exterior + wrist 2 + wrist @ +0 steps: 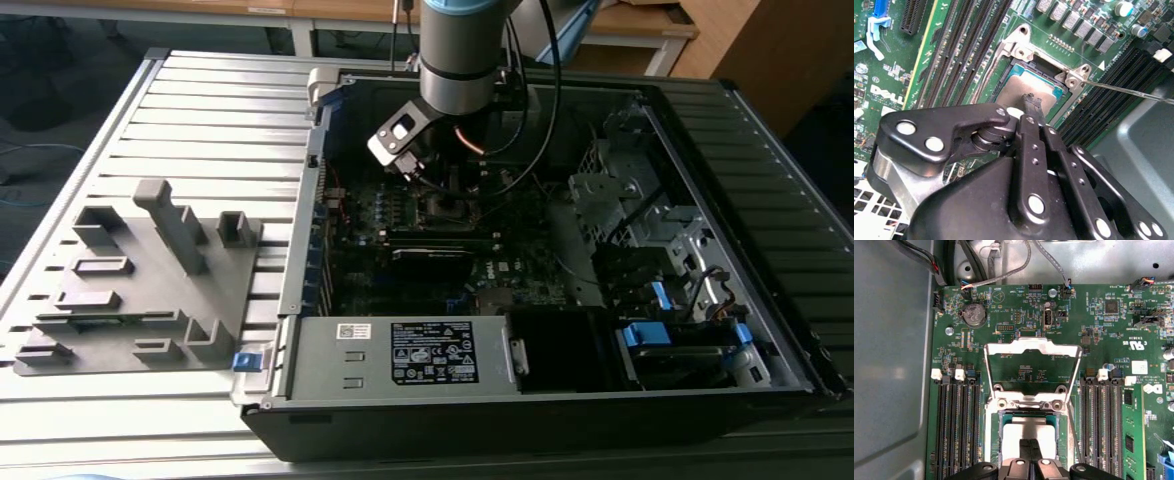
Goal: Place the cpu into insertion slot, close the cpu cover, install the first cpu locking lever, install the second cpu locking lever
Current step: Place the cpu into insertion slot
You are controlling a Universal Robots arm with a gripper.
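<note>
- The cpu lies flat in its socket on the motherboard, between two banks of memory slots.
- The cpu cover is swung open, standing up behind the socket.
- A thin locking lever juts out unlatched beside the socket.
- The gripper has its fingers pressed together, the tips right at the chip's metal top.
- All this sits inside the open computer case.

Robotics lab, slotted aluminium workbench, opened computer case, grey parts fixture, wooden desks behind
</note>
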